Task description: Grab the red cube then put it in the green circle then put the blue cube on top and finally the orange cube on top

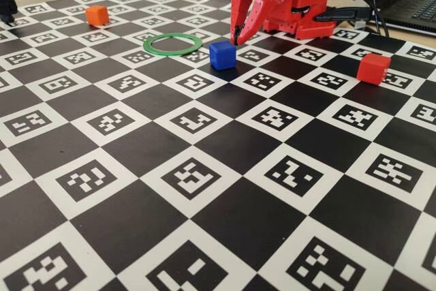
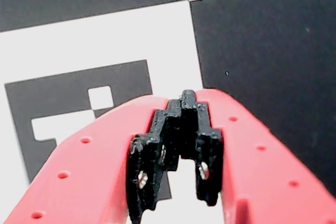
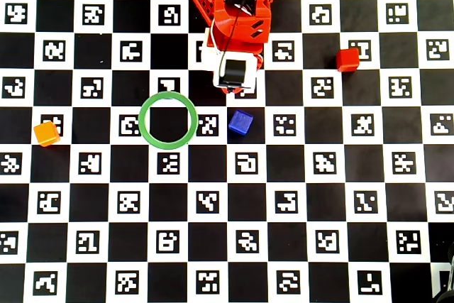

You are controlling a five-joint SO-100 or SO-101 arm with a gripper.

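Nothing is stacked yet: in the overhead view the orange cube point(image 3: 46, 133) sits far left, the green circle point(image 3: 167, 120) empty, the blue cube point(image 3: 240, 123) beside it, the closed, empty tool point(image 2: 181, 145) above it, the red cube point(image 3: 347, 59) far right

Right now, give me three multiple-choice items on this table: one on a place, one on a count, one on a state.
1. In the overhead view, which cube lies closest to the green circle?
A. the red cube
B. the blue cube
C. the orange cube

2. How many cubes are on the board?
A. two
B. three
C. four

3. The end effector is:
A. shut, holding nothing
B. shut on a cube
C. wide open

Key: 1 B, the blue cube sits just right of the ring. 2 B, blue, red cube and orange cube. 3 A, the end effector tips meet over bare board.
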